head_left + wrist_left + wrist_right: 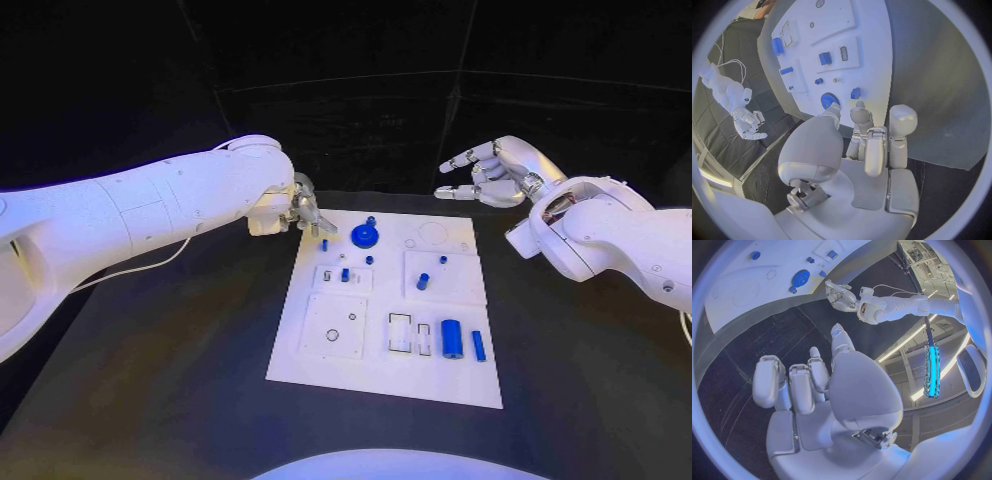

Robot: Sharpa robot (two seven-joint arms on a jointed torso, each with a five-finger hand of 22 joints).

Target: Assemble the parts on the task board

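Observation:
The white task board (375, 375) lies in the middle of the black table. A blue gear (365, 235) sits near its far edge, with several small blue parts (423, 282) around the board's middle. A thick blue cylinder (451, 339) and a thin blue bar (477, 345) lie near the front right. My left hand (300, 210) hovers at the board's far left corner, holding nothing, its fingertips (859, 112) close to the gear (829, 100). My right hand (490, 172) is raised beyond the far right corner, fingers apart and loosely curled, empty.
Black tabletop (159, 380) surrounds the board on all sides. White raised plates (335, 326) with holes and slots cover the board's left and middle. My left arm (130, 215) reaches in over the table's left side.

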